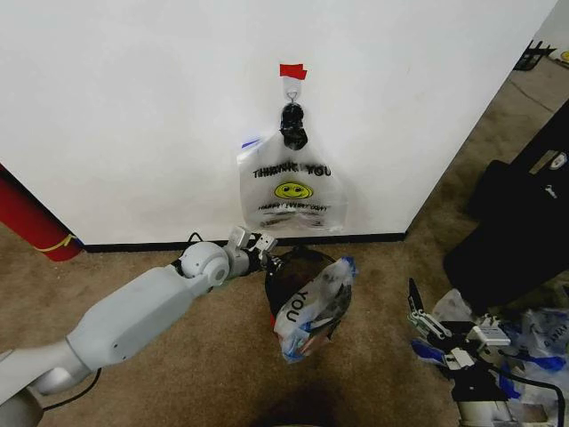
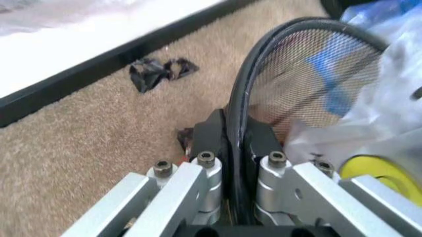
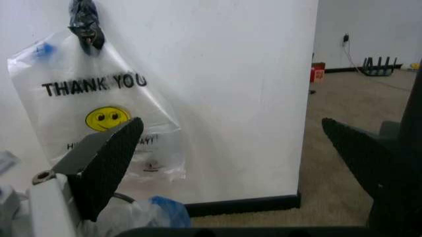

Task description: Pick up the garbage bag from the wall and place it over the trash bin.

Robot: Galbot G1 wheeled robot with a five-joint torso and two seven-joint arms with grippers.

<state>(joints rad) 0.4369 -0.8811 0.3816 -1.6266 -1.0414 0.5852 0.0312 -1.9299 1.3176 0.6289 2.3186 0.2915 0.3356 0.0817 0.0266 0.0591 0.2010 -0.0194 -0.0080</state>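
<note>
Left arm reaches forward and down to the bin (image 1: 298, 294) on the carpet (image 1: 178, 374) near the wall (image 1: 133, 107). Left gripper (image 1: 264, 247) is at the bin's rim on the robot's left side. Left wrist view: jaws closed on the rim (image 2: 237, 128), one finger (image 2: 207, 136) outside the mesh and the other inside.

Bin is tipped, mouth toward the robot — a loose bag (image 1: 313, 307) with "YOU" lettering lies draped over its front and lower rim, crumpled, not spread round the opening. In the left wrist view that plastic presses against the mesh from the robot's right, a yellow patch showing.

Hanging bag (image 1: 292, 189) is on the wall — handles bunched on the hook (image 1: 291, 91) under the red tape (image 1: 292, 71), "THANK YOU" and smiley facing out. It hangs above and just behind the bin; cannot tell whether they touch.

Right gripper (image 1: 418, 311) is raised on the robot's right, well apart from the bin, above a heap of blue-and-clear plastic (image 1: 533, 342). Right wrist view: jaws open wide, nothing between them, pointing at the wall and hanging bag.

Black scrap (image 2: 158, 71) on the carpet near the baseboard (image 1: 356, 238). Red cylinder (image 1: 31, 222) leans at the wall, far left.
</note>
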